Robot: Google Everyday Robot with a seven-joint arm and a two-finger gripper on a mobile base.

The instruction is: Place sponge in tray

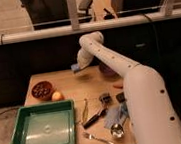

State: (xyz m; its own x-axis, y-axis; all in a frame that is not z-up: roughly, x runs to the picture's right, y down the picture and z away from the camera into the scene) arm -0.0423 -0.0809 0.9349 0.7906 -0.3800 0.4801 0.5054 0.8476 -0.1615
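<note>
The green tray sits at the table's front left, with nothing in it. My gripper is at the back middle of the table, at the end of the white arm that reaches in from the lower right. It is shut on a small bluish sponge and holds it a little above the tabletop, well behind and to the right of the tray.
A dark bowl and an orange fruit stand just behind the tray. Right of the tray lie a black-handled utensil, a fork, a spoon and a blue cloth. A purple bowl is behind the arm.
</note>
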